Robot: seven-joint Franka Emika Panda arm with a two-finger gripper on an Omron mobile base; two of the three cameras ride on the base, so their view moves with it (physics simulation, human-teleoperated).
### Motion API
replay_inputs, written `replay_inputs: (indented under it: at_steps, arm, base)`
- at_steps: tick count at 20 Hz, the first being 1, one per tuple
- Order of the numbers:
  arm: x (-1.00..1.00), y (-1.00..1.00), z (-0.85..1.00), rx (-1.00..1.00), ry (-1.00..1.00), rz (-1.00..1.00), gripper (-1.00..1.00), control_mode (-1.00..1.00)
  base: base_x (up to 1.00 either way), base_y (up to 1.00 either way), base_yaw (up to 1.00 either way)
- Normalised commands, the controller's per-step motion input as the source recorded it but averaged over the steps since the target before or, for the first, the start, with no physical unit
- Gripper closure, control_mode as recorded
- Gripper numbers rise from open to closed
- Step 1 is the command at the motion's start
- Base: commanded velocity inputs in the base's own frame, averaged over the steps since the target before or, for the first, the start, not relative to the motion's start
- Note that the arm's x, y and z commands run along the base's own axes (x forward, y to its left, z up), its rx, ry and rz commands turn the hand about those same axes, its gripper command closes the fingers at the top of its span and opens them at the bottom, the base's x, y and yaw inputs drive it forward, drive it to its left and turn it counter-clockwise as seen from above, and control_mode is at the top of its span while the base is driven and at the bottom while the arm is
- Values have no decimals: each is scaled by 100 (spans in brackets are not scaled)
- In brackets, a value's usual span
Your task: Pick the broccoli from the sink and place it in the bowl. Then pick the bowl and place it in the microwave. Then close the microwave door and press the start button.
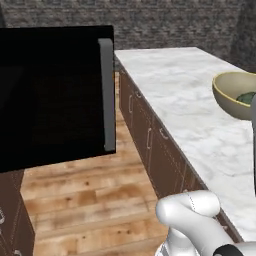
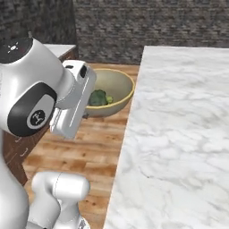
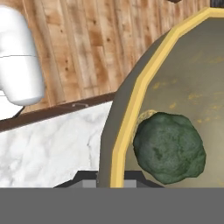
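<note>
Right now I'm carrying the bowl (image 2: 109, 91) with the broccoli (image 3: 169, 148) lying inside it, my gripper (image 3: 114, 186) narrowed on its rim, over the counter, near its edge. Next I swing it left, past the open microwave door (image 1: 55, 95).

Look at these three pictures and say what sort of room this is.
Most likely a kitchen: a long white marble counter runs over brown wooden cabinets, a black microwave door with a grey bar handle stands open, and a round olive-yellow bowl holds a dark-green broccoli floret.
</note>
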Motion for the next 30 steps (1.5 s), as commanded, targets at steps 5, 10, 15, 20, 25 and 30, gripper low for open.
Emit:
replay_inputs:
  at_steps: [5, 10, 15, 20, 25, 30]
  arm:
    - [0, 0, 0, 0, 0, 0, 100, 100]
    - [0, 0, 0, 0, 0, 0, 100, 100]
    - [0, 0, 0, 0, 0, 0, 100, 100]
    - [0, 0, 0, 0, 0, 0, 100, 100]
    - [0, 0, 0, 0, 0, 0, 100, 100]
    - [0, 0, 0, 0, 0, 0, 100, 100]
  base:
    - [100, 31, 0]
    - [80, 32, 4]
    - [12, 11, 52]
    - [12, 3, 79]
    - [56, -2, 77]
    - [76, -25, 69]
